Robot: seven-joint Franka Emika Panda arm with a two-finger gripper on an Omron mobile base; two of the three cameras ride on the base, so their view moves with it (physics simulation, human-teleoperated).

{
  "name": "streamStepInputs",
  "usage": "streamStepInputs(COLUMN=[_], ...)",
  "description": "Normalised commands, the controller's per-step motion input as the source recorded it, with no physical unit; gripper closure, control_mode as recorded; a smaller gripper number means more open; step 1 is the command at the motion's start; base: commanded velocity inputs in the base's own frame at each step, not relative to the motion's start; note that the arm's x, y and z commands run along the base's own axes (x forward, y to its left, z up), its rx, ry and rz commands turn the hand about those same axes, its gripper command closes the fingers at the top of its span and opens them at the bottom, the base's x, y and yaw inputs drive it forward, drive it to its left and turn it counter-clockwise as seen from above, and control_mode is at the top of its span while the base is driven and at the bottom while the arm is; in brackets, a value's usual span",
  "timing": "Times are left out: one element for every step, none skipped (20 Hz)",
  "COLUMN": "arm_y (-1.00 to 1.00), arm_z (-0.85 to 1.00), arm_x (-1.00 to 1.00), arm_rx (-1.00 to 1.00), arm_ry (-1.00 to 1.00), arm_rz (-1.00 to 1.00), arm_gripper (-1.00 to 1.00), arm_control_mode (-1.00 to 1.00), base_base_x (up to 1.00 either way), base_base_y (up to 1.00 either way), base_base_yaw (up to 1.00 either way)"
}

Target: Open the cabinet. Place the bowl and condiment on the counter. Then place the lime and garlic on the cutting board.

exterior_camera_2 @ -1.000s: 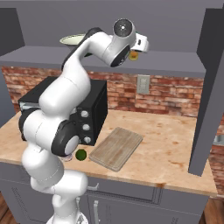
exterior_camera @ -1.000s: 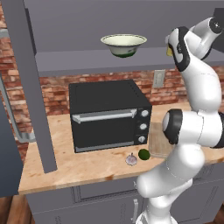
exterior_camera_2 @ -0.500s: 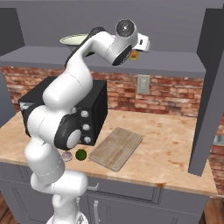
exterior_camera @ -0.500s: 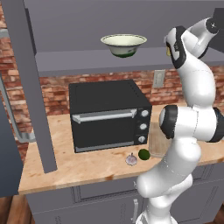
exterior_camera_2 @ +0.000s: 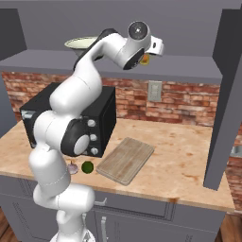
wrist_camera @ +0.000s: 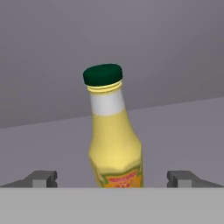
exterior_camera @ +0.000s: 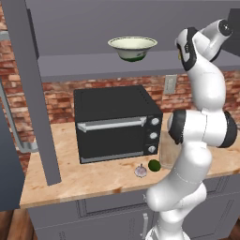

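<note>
Reaching a little deeper into the open cabinet (exterior_camera: 117, 42) than a moment ago, the gripper (wrist_camera: 112, 178) now straddles the shelved condiment (wrist_camera: 113, 135) with jaws wide, ready to close.

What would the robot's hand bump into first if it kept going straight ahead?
Most likely the yellow condiment bottle. It stands on the cabinet shelf, centred between the open hand's fingertips, though depth is unclear.

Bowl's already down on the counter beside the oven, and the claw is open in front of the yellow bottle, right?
Not quite: the bowl is still up on the cabinet shelf, above the oven, as the left base view shows. The claw is open in front of the yellow bottle.
</note>
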Motion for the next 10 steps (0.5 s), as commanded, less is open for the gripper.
streamStepInputs(arm_y=[0.00,0.00,0.00,0.00,0.00,0.00,0.00,0.00,0.00,0.00], arm_z=[-0.01,0.00,0.00,0.00,0.00,-0.02,-0.01,-0.01,-0.02,-0.01], arm_x=[0.14,0.12,0.10,0.14,0.11,0.14,0.13,0.13,0.14,0.14], arm_rx=[0.00,0.00,0.00,0.00,0.00,0.00,0.00,0.00,0.00,0.00], arm_ry=[0.00,0.00,0.00,0.00,0.00,0.00,0.00,0.00,0.00,0.00], arm_rz=[0.00,0.00,0.00,0.00,0.00,0.00,0.00,0.00,0.00,0.00], arm_gripper=[-1.00,-1.00,-1.00,-1.00,-1.00,-1.00,-1.00,-1.00,-1.00,-1.00], arm_control_mode=[-1.00,-1.00,-1.00,-1.00,-1.00,-1.00,-1.00,-1.00,-1.00,-1.00], base_base_x=[0.00,0.00,0.00,0.00,0.00,0.00,0.00,0.00,0.00,0.00], base_base_y=[0.00,0.00,0.00,0.00,0.00,0.00,0.00,0.00,0.00,0.00], base_base_yaw=[0.00,0.00,0.00,0.00,0.00,0.00,0.00,0.00,0.00,0.00])
